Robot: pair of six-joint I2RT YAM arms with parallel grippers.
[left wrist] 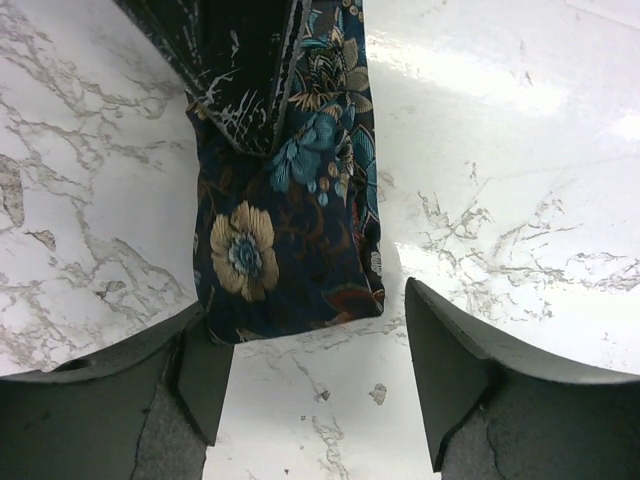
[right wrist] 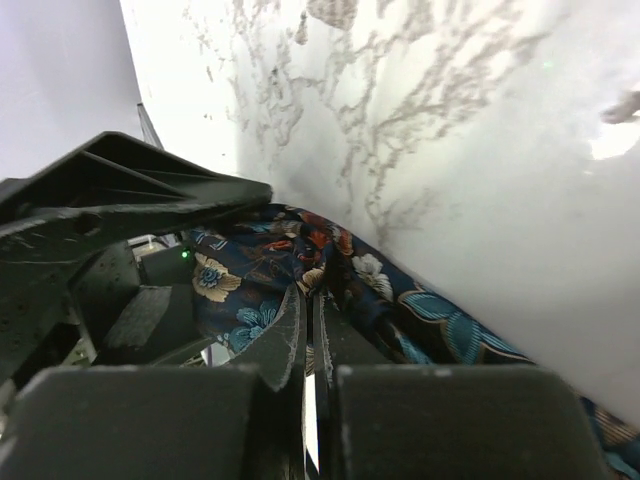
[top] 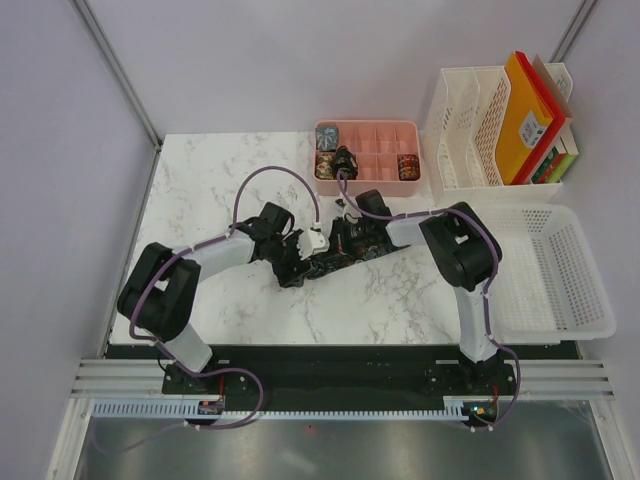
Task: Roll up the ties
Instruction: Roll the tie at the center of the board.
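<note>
A dark blue tie with tan, teal and red flowers lies at the table's middle between my two grippers. In the left wrist view its flat end lies on the marble just beyond my open left gripper, close to the left finger and not held. My left gripper sits low at the tie's left end. My right gripper is shut on a fold of the tie; in the top view it is close beside my left gripper. Its black finger rests on the tie.
The pink compartment tray at the back holds four rolled ties: grey-blue, brown patterned, black, red-brown. A white file rack with books stands back right. A white mesh basket lies at the right.
</note>
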